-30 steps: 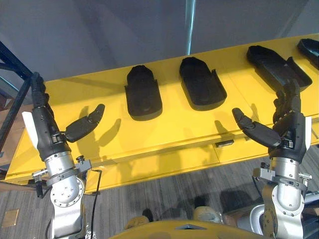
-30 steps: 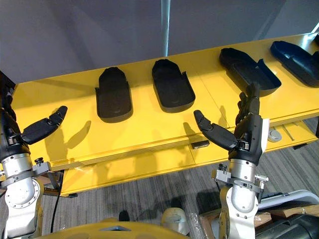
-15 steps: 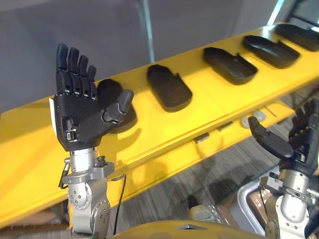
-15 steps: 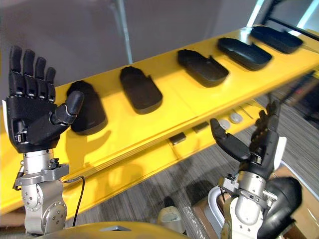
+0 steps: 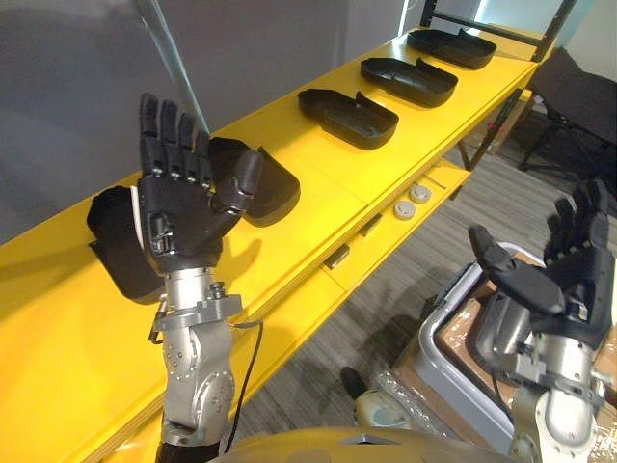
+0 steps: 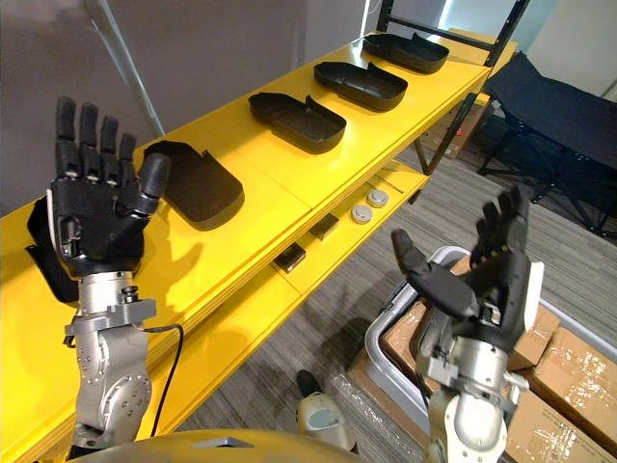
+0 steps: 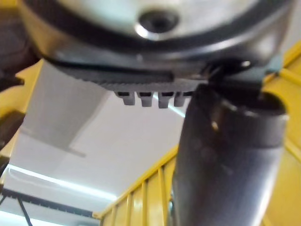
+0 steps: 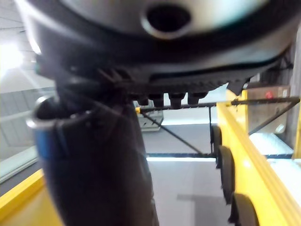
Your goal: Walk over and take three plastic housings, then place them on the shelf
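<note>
I see a long yellow workbench (image 5: 328, 178) running off toward the robot's right. Brown cardboard boxes (image 6: 569, 376) sit in a grey plastic tub beside the right arm. A row of five black moulded plastic housings (image 6: 294, 121) lies on the bench top, spaced apart. The left hand (image 5: 183, 217) is raised with its palm to the camera in front of the nearest housing (image 5: 120, 251), fingers straight and spread, holding nothing. The right hand (image 6: 482, 289) hangs over the floor, well apart from the bench, fingers likewise splayed and empty. Two small round silver discs (image 6: 371, 204) lie on the bench's lower ledge.
</note>
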